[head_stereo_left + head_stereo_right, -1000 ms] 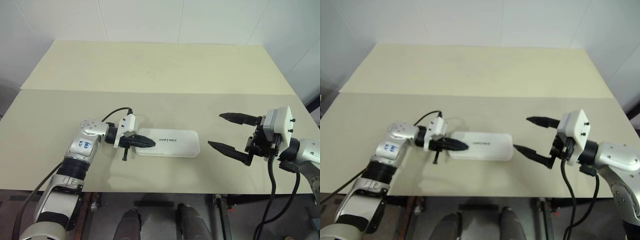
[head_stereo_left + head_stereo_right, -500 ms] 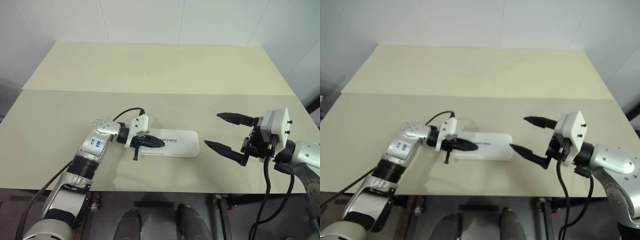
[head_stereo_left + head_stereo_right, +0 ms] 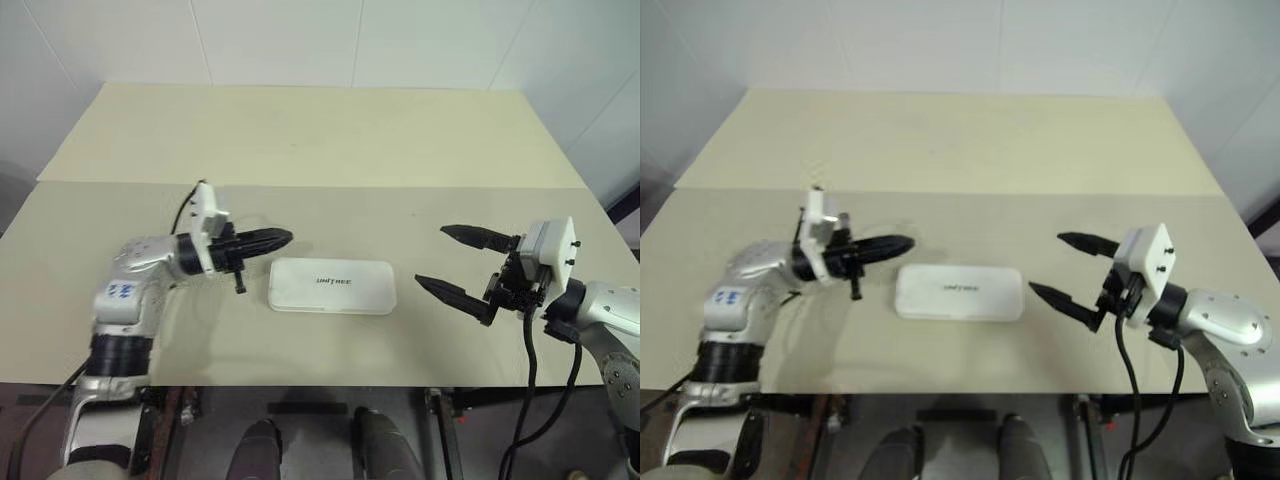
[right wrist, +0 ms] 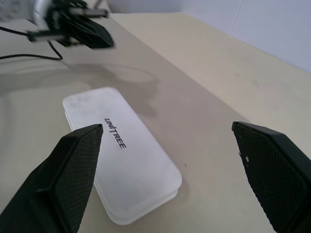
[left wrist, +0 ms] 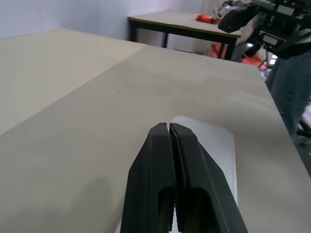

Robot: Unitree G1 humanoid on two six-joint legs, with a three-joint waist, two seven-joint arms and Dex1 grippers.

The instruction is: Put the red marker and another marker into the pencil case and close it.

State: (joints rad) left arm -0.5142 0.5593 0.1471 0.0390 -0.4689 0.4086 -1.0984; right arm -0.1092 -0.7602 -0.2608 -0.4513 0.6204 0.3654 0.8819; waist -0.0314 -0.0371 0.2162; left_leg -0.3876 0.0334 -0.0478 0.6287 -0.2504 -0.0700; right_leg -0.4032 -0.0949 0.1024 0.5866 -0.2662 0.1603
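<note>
The pencil case [image 3: 332,286] lies flat and shut on the table [image 3: 300,140], a white hard-plastic box with rounded corners and small dark "UNITREE" lettering across its lid. It sits between the two claws, touched by neither. The left gripper [image 3: 285,237] hangs just beyond the case's far-left corner, a little above the tabletop, its two black fingers pressed tight together with nothing between them, pointing across toward the other arm. The right gripper [image 3: 432,258] waits off the case's opposite short end, clearly apart from it, its fingers spread wide and empty, aimed back at the case; from its wrist the lid fills only the left part of the space between the two fingertips [image 4: 73,165]. The table is a pale cream surface made of two panels with a seam running across behind both claws, and it is bare apart from the case. White walls stand behind it. From the left wrist, beyond the table's far edge, a second table [image 5: 194,22] carries something orange-red, too blurred to make out.
</note>
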